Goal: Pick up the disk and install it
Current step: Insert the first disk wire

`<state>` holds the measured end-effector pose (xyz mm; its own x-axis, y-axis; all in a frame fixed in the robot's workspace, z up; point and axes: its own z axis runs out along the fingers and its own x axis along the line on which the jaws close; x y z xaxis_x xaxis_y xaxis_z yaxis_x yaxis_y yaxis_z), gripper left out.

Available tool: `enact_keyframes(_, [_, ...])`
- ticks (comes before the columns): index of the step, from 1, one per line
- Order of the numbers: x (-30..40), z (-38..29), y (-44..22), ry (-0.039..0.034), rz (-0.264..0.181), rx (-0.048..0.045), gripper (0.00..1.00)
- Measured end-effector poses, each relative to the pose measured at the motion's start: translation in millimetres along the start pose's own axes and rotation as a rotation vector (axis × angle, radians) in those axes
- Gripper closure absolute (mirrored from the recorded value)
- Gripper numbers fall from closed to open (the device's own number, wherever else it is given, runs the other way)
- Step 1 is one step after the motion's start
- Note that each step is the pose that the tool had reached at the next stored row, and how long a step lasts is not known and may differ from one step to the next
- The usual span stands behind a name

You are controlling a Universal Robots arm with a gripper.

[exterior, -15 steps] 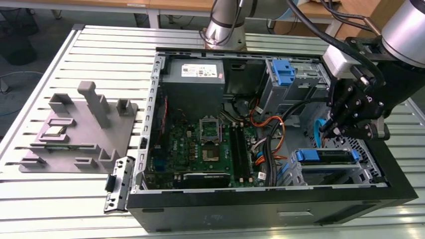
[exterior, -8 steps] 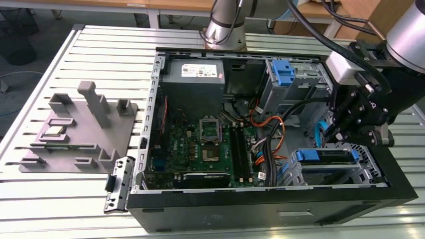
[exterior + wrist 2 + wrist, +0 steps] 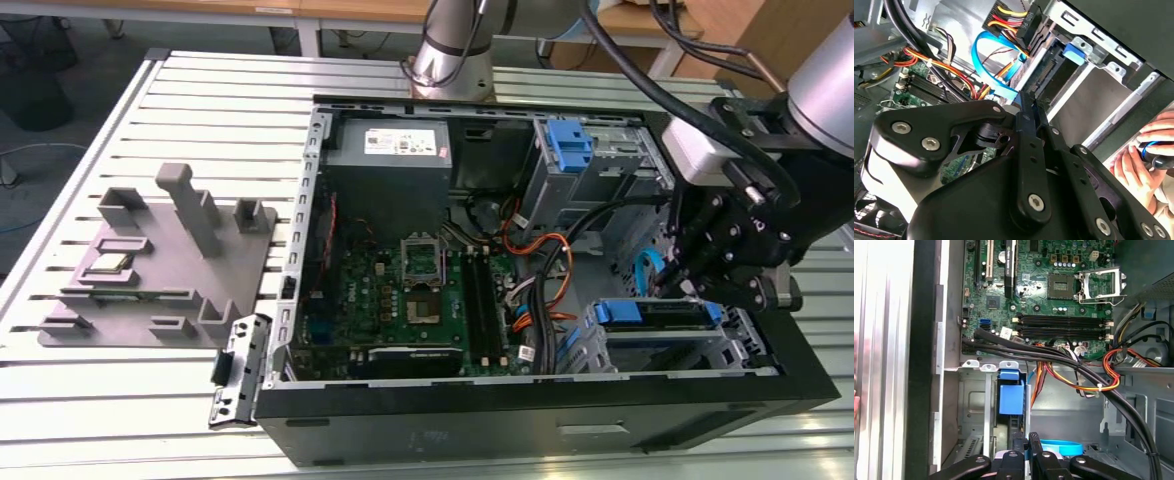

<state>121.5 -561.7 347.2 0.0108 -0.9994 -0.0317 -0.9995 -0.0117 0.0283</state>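
One disk [image 3: 650, 313] w/ blue rails already sits in the drive cage [image 3: 694, 350] at the case's front corner, gripper [image 3: 714, 290] just above it w/ jaws closed on nothing, so IMO press straight down, keep clear of the SATA cable [image 3: 991, 75].

End effector [image 3: 703, 285] lowered, fingers [image 3: 1026, 130] pressed together

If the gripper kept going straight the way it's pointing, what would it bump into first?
Probably the disk with its blue rail, sitting in the drive bay right ahead of the gripper. Depth is hard to judge.
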Motion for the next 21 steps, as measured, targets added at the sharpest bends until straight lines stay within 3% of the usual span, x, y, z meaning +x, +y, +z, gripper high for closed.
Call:
enact_keyframes(4, [2.1, 0.3, -0.6, 0.0000, 0.000, 0.0000, 0.84])
enact_keyframes(9, [2.2, 1.1, -5.8, 0.0000, 0.000, 0.0000, 0.84])
enact_keyframes(15, [2.5, 8.0, -6.1, 0.0000, 0.000, 0.0014, 0.84])
enact_keyframes(21, [2.7, 8.9, -4.8, 0.0001, 0.000, 0.0014, 0.84])
